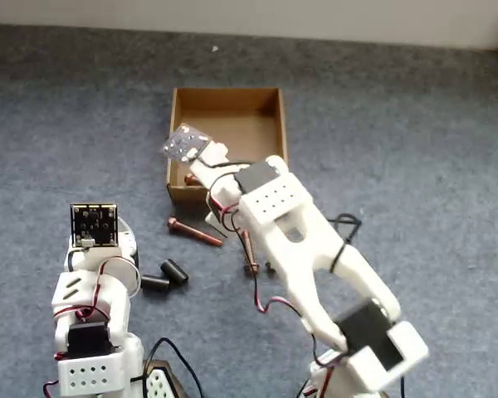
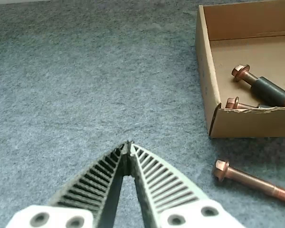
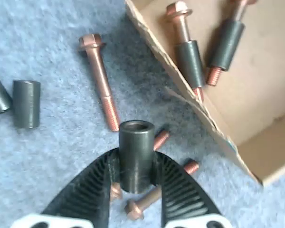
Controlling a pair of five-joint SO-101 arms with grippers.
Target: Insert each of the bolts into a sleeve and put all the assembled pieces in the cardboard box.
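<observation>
Sleeve [image 3: 136, 142] stands clamped in the right gripper [image 3: 135, 157], loose bolts [image 3: 100, 85] lying on the carpet [image 3: 47, 159] around it; the left gripper [image 2: 128, 147] is closed on nothing. Beyond, two assembled pieces [image 3: 190, 59] lie in the cardboard box [image 3: 268, 80]

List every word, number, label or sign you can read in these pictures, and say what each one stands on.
None can be read. The cardboard box, the bolts and the sleeves carry no visible print; marks on the left arm's board are too small to read.
</observation>
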